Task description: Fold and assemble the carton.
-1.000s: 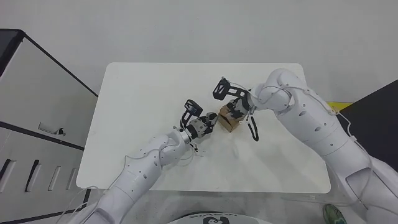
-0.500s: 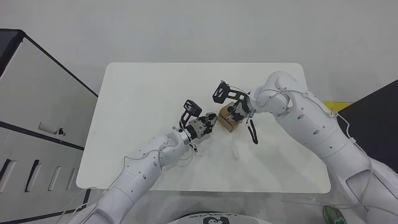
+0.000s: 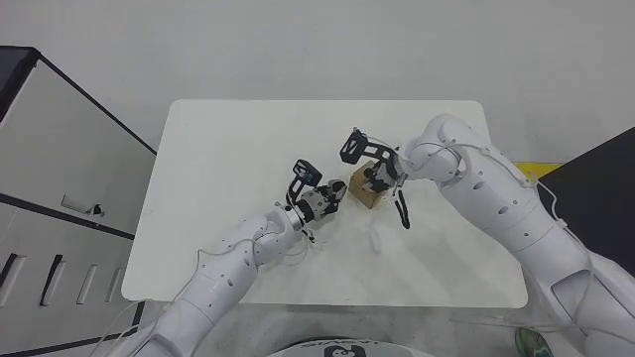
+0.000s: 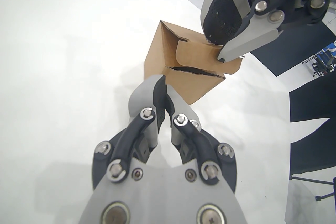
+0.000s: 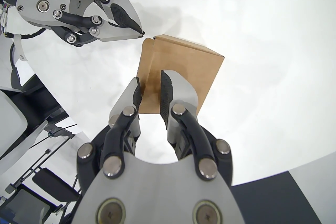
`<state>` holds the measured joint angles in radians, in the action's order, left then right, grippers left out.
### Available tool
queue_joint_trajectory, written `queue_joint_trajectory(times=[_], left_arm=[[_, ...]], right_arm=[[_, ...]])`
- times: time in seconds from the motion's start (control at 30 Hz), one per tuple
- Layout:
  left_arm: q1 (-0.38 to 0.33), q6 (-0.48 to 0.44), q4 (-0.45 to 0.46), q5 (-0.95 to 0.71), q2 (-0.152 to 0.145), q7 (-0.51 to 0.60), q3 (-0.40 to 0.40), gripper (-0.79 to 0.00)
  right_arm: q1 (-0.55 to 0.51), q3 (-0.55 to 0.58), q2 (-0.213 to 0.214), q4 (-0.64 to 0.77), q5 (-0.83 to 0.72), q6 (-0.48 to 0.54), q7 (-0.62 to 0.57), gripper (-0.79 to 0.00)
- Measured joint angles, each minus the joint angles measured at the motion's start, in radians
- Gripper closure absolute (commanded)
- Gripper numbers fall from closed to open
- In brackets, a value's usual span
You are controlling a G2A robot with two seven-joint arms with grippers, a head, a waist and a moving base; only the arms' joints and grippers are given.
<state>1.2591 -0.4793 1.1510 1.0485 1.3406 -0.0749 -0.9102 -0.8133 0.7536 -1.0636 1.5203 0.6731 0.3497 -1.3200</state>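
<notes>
A small brown carton point(image 3: 363, 186) stands on the white table point(image 3: 228, 159), partly folded, with one end still open and a flap tucked across it point(image 4: 194, 51). My right gripper point(image 5: 149, 83) is partly open at the carton's point(image 5: 189, 70) flap, its pads apart; from the left wrist it appears point(image 4: 220, 55) not to be pinching that flap. My left gripper point(image 4: 162, 80) is shut with nothing in it, its tips against the near lower corner of the carton point(image 4: 194, 86). In the right wrist view the left gripper point(image 5: 141, 34) touches the carton's corner.
Bare white tabletop lies all around the carton, with most room toward the left side point(image 3: 218, 139). A dark cabinet point(image 3: 40, 129) stands beside the table's left edge. A dark mat point(image 3: 595, 178) lies on the floor to the right.
The right gripper has shifted the carton slightly toward the far side of the table. The left gripper has stayed in place at the carton's corner.
</notes>
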Motion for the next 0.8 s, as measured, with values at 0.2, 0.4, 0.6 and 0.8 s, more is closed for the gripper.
queue_joint_trajectory(times=[0.2,0.4,0.6,0.8], left_arm=[[-0.002,-0.004,-0.001,0.000,0.001,0.000,0.001,0.000],[-0.001,-0.003,-0.002,0.001,0.001,-0.003,0.002,0.000],[0.001,-0.002,-0.001,0.001,0.001,-0.004,0.000,0.000],[0.001,-0.003,-0.001,0.002,0.001,-0.003,0.001,0.000]], right_arm=[[-0.003,0.004,0.002,0.009,0.006,-0.001,0.001,-0.363],[-0.007,0.008,0.004,0.016,0.002,0.000,-0.001,-0.566],[-0.011,0.012,0.005,0.017,-0.002,-0.004,0.005,-0.785],[-0.015,0.020,0.007,0.017,-0.006,-0.011,0.009,-0.785]])
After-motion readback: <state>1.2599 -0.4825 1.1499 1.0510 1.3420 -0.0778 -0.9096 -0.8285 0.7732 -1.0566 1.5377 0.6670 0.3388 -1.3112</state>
